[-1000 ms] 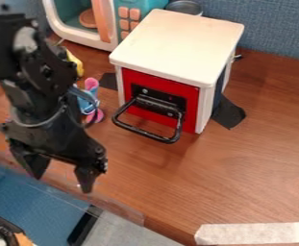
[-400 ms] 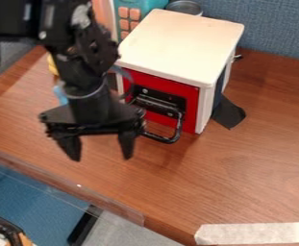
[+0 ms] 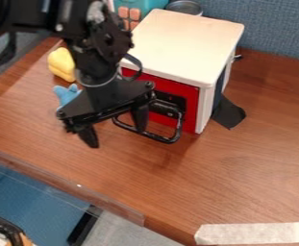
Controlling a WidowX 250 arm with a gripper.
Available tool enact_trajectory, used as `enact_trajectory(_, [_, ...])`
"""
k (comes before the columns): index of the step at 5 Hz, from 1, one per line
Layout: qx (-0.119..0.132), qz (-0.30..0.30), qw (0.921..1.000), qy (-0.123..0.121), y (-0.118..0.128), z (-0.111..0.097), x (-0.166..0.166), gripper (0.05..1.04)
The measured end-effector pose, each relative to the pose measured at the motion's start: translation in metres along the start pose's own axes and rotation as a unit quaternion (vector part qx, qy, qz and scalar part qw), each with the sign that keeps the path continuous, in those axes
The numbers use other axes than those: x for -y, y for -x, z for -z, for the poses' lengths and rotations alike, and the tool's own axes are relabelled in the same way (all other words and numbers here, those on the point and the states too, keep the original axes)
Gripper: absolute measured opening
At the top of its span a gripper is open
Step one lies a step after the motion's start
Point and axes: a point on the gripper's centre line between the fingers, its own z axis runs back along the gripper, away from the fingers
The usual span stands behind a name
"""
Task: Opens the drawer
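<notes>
Sitting beside the hand: drawer

Robotics lab, prob.: arm, tape on tbl, fabric partition

On the table, you are seeing the cabinet; the container is standing at its 12 o'clock, the microwave at 11, a toy at 9.
</notes>
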Motion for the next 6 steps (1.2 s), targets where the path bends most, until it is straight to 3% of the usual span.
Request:
enact_trajectory(2, [0.040, -0.098, 0.9941, -0.023, -0.014, 0.018, 0.015, 0.999])
enact_trajectory(4, [0.039, -0.152, 0.9870, -0.036, -0.022, 0.037, 0.030, 1.000])
enact_trajectory(6, [0.029, -0.157, 0.9850, -0.065, -0.013, 0.068, 0.029, 0.980])
